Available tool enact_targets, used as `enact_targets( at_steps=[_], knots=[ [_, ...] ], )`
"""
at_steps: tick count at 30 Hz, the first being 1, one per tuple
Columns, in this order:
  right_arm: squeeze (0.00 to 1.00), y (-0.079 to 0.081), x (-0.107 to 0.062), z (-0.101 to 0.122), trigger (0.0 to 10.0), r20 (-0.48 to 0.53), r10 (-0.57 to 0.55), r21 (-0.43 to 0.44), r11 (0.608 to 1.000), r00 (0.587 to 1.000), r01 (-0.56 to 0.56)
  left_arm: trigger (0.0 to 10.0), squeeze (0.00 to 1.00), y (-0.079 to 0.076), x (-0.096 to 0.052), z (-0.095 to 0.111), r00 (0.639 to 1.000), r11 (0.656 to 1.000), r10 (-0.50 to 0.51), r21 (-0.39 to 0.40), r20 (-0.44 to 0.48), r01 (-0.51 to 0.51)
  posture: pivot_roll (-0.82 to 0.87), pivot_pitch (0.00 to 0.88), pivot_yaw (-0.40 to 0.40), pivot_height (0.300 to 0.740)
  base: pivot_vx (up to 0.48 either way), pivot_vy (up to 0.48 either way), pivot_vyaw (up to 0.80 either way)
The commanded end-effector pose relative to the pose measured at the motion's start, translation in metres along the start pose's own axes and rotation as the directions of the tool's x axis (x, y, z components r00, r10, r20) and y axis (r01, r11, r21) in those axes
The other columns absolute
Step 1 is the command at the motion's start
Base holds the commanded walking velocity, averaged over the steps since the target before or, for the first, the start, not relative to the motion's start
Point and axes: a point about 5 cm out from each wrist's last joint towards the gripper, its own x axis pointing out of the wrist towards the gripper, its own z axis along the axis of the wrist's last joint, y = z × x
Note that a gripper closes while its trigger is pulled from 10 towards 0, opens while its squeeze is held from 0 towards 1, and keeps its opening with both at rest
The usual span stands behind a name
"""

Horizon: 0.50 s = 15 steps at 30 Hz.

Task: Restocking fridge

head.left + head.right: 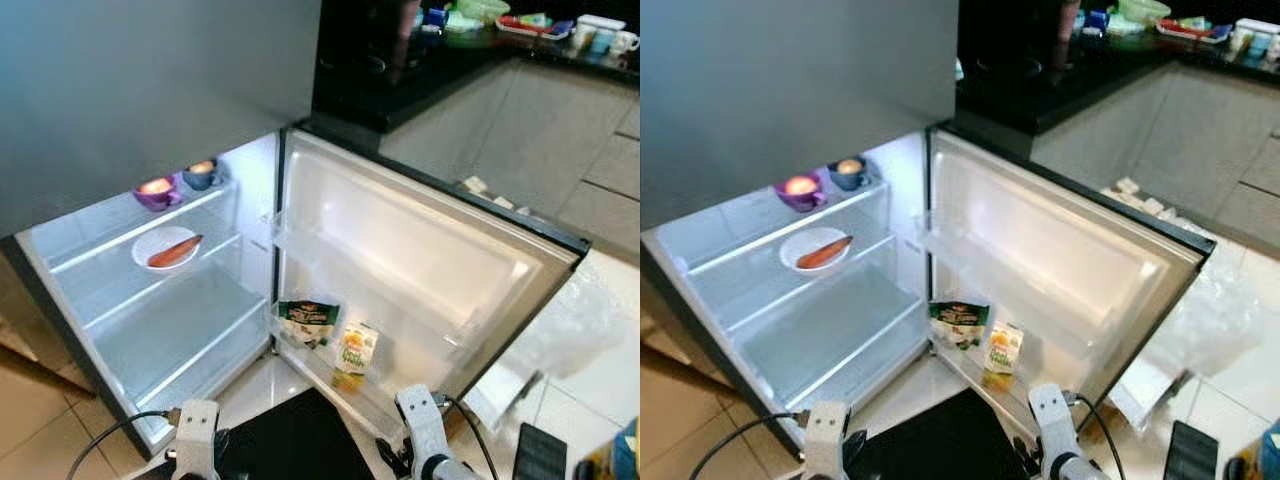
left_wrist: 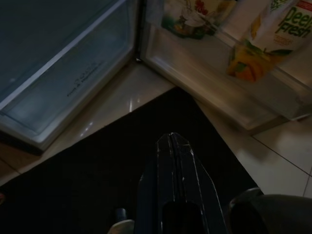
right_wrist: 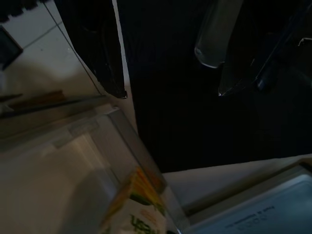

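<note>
The fridge stands open at centre frame; its lower shelves are bare. A plate and two cups occupy upper-left shelves; a packet and a carton crowd the door bin.

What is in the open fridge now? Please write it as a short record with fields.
fridge door: open
upper shelf: purple cup, blue cup
middle shelf: white plate with an orange-red food item
lower door bin: green packet, juice carton
floor: black mat in front of fridge
left gripper: shut, low over mat
right gripper: open, low beside door bin
</note>
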Motion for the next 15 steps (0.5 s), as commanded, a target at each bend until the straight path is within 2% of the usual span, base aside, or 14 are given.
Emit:
enact_targets(
  at_steps=[1, 6, 15],
  knots=[
    [0.00, 0.0003, 0.0001, -0.0004, 10.0, -0.003, 0.000, 0.005, 1.000, 1.000, 0.000, 10.0, 0.00, 0.0002, -0.0014, -0.0023, 1.000, 1.000, -0.002, 0.005, -0.010, 0.002, -0.07, 0.015, -0.075, 0.713, 0.000, 0.000, 0.00],
    [0.00, 0.0009, -0.0001, -0.0010, 10.0, -0.004, 0.000, 0.005, 1.000, 1.000, 0.000, 10.0, 0.00, -0.0004, -0.0012, -0.0011, 1.000, 1.000, -0.014, 0.024, -0.004, 0.014, -0.07, 0.016, -0.075, 0.713, 0.000, 0.000, 0.00],
    [0.00, 0.0018, -0.0001, -0.0015, 10.0, -0.003, -0.001, 0.007, 1.000, 1.000, 0.001, 10.0, 0.00, -0.0024, -0.0012, -0.0014, 1.000, 1.000, -0.019, 0.020, -0.002, 0.019, -0.07, 0.019, -0.074, 0.713, 0.000, -0.466, 0.00]
  ],
)
